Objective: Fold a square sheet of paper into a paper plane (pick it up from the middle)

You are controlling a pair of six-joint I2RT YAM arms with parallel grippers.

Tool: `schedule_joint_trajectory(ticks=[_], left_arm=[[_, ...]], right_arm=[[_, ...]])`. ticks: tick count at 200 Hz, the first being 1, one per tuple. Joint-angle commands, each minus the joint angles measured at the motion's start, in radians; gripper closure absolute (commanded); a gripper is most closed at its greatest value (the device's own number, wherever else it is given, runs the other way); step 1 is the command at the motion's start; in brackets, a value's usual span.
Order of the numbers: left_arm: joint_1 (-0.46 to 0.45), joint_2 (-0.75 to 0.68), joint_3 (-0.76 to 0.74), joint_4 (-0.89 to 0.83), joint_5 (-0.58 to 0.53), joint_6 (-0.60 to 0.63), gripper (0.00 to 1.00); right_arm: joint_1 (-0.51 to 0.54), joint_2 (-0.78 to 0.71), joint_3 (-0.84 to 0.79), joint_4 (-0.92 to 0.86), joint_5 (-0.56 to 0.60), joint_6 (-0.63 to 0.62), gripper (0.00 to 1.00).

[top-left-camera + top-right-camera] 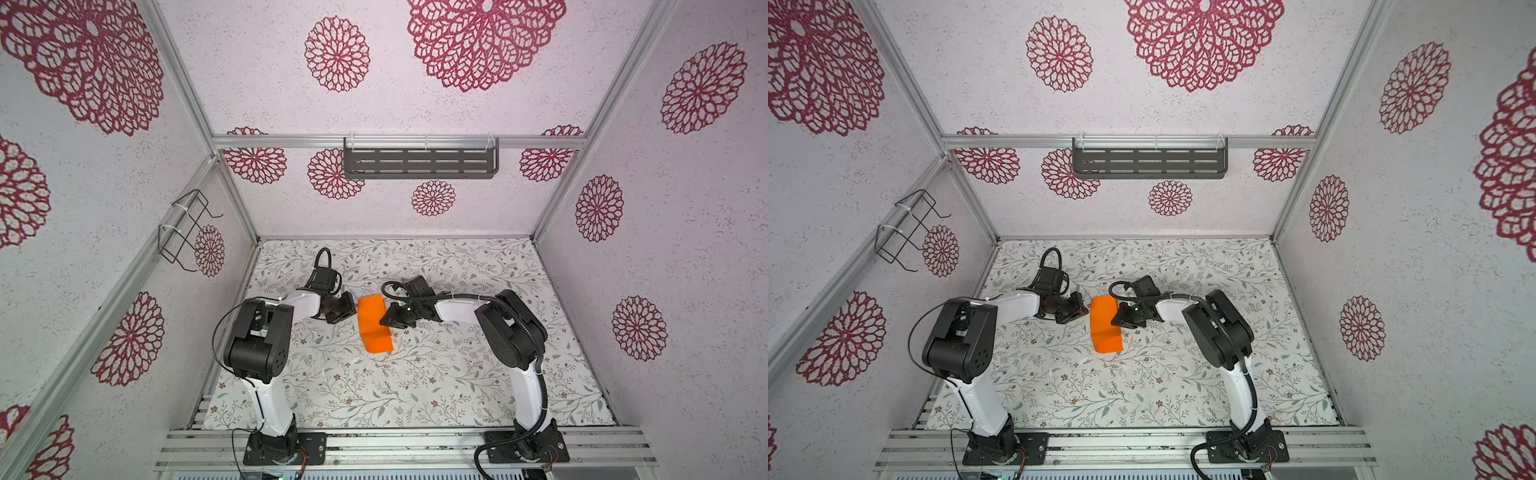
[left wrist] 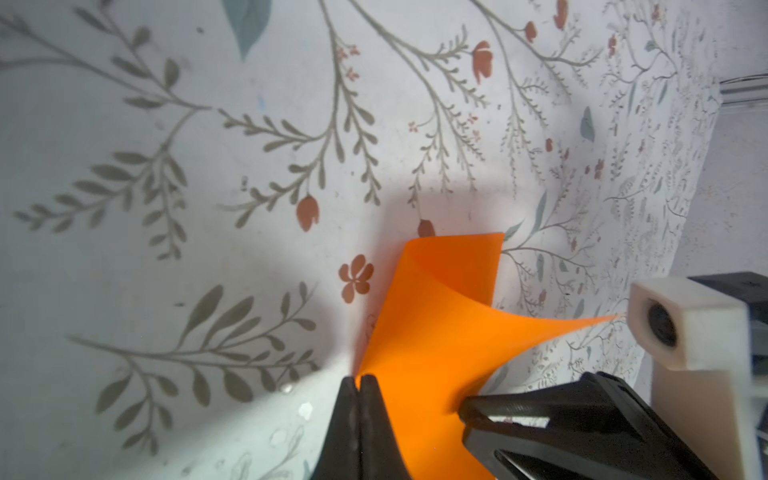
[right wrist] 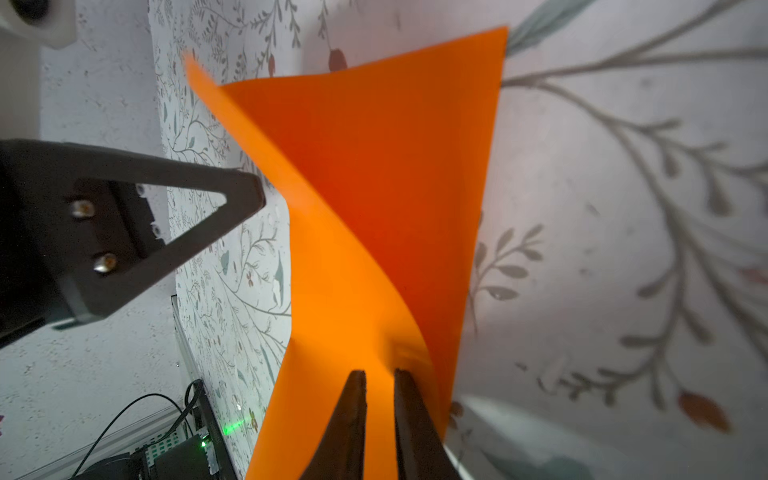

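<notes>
The square sheet of paper (image 1: 372, 326) (image 1: 1105, 328) is bright orange and bowed, resting on the middle of the table between both arms. My left gripper (image 1: 354, 311) (image 1: 1087, 310) is shut on its left edge. In the left wrist view the closed tips (image 2: 359, 379) pinch the orange edge and the sheet (image 2: 436, 332) curls away from them. My right gripper (image 1: 382, 322) (image 1: 1113, 322) (image 2: 461, 411) sits at the sheet's right side. In the right wrist view its jaws (image 3: 379, 374) stand a narrow gap apart, with the sheet (image 3: 374, 187) spread behind them. No paper plane shape shows.
The floral table cover (image 1: 415, 395) lies under everything, with small white scraps (image 1: 357, 360) in front of the sheet. A grey slotted shelf (image 1: 419, 162) hangs on the back wall and a black wire rack (image 1: 187, 232) on the left wall. Patterned walls close three sides.
</notes>
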Motion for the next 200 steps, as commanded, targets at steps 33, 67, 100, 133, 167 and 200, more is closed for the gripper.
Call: schedule_joint_trajectory(ticks=[33,67,100,133,167,200], left_arm=[[-0.007,0.036,0.043,0.062,0.080,0.012,0.97],[-0.006,0.080,0.076,0.047,0.063,0.011,0.97],[-0.004,0.130,0.102,0.035,0.034,0.014,0.96],[0.000,0.148,0.112,-0.007,-0.044,0.028,0.97],[0.016,0.154,0.118,-0.070,-0.118,0.056,0.97],[0.045,0.101,0.127,-0.113,-0.141,0.068,0.97]], right_arm=[[0.006,0.081,-0.058,-0.197,0.176,-0.030,0.81],[0.006,0.081,-0.058,-0.197,0.176,-0.029,0.81],[0.006,0.081,-0.058,-0.202,0.177,-0.031,0.81],[0.006,0.076,-0.062,-0.203,0.184,-0.031,0.81],[0.006,0.072,-0.070,-0.203,0.190,-0.031,0.81],[0.006,0.066,-0.077,-0.202,0.192,-0.031,0.81]])
